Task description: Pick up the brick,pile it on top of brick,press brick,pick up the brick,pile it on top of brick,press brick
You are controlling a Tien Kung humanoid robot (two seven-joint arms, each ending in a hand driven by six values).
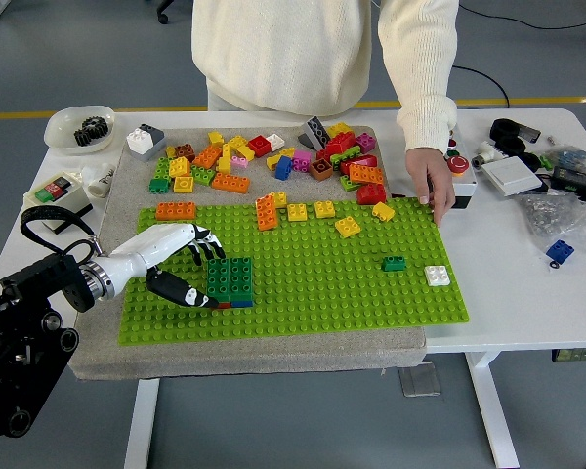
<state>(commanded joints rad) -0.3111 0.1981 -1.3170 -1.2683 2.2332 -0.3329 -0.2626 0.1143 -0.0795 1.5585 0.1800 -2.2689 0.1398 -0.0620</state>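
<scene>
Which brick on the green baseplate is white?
The small white brick near the baseplate's right edge, beside the lone dark green brick. The other bricks there are yellow, orange, green, red or blue.

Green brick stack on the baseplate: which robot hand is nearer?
Left. The left hand sits against the left side of the green brick stack, fingers over its top and thumb low beside it. The right hand is not in view.
</scene>
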